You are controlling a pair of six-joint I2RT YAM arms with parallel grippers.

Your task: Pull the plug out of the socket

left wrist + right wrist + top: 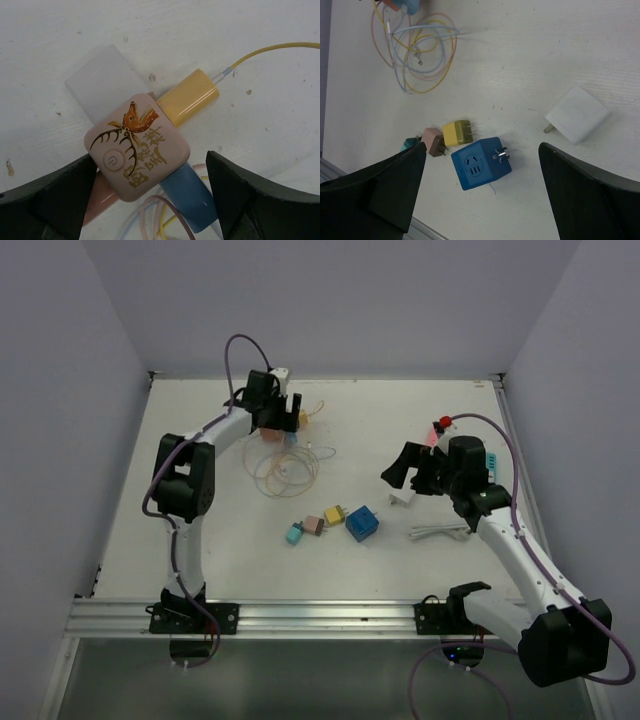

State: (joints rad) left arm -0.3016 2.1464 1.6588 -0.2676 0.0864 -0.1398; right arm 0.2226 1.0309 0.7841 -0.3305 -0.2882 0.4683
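at the bottom of the top view the two arm bases sit on a metal rail (320, 618). above it, on the right of the frame, the right gripper (407, 476) hangs over the white table (200, 540) with its jaws wide apart and nothing between them. in its wrist view a blue cube adapter (481, 162) lies at lower centre. a small yellow plug (457, 132) and a brown one (434, 141) lie just to its left, with a teal piece (295, 534) at the end of that row. a white adapter (577, 120) lies well apart at the right. a loose coil of thin coloured cables (420, 55) sits in the upper left.

farthest away, in the upper left of the top view, the left gripper (288, 420) points down over the socket (137, 147), a beige cube printed with a deer and a power button. its jaws are spread, one finger on each side of the cube. the frame-left finger is just beside a corner and the other stands apart.

a yellow plug (189, 96) on a yellow cable (270, 50) sits in the socket's upper-right side. a blue plug (189, 197) sits at its lower right, a whitish plug (105, 82) at its upper left, and a pinkish one, half hidden, at its lower left.
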